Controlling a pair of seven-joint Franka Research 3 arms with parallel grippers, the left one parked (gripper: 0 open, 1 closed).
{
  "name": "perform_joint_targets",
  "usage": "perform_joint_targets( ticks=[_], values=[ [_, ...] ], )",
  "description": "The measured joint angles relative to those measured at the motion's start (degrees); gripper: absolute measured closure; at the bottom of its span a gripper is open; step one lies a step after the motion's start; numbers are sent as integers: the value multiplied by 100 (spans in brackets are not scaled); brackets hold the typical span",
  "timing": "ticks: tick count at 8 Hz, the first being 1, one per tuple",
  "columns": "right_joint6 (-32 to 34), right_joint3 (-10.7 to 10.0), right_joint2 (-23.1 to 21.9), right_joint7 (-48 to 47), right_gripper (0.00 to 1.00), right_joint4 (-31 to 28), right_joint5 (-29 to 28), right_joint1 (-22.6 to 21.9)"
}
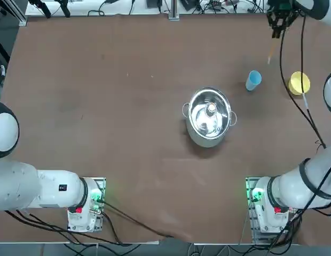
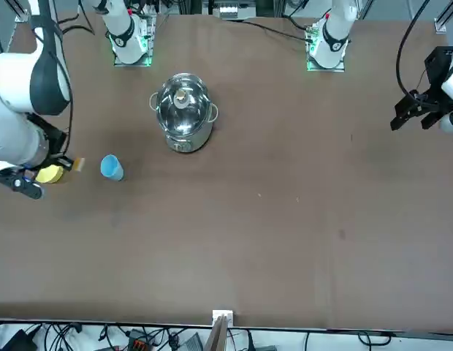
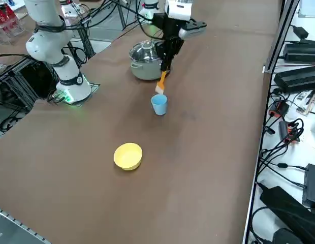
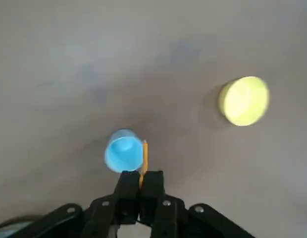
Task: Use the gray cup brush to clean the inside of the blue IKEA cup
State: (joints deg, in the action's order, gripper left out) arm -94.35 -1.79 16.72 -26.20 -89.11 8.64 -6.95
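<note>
My right gripper [image 3: 167, 58] hangs high over the far right part of the table, shut on the gray cup brush [image 3: 161, 81]. The brush shows an orange handle and points down with its pale tip just above the blue IKEA cup [image 3: 159, 104]. The cup stands upright and open on the brown table. In the wrist view the shut fingers [image 4: 129, 186] pinch the orange brush [image 4: 144, 156], which hangs beside the rim of the cup [image 4: 124, 151]. From overhead, the gripper [image 1: 276, 24] and brush [image 1: 272, 52] sit beyond the cup [image 1: 253, 80].
A small yellow bowl [image 1: 299, 82] rests right of the cup, well in from the table's right edge. A lidded steel pot [image 1: 209, 116] stands near the table's middle. A black cable [image 1: 301, 80] trails from my arm over the bowl.
</note>
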Motion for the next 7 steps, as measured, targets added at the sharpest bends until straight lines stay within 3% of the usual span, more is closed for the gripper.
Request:
perform_joint_targets(
  ticks=[7],
  values=[
    [-801, 9, 8, 8, 96, -929, -201, -242]
  ],
)
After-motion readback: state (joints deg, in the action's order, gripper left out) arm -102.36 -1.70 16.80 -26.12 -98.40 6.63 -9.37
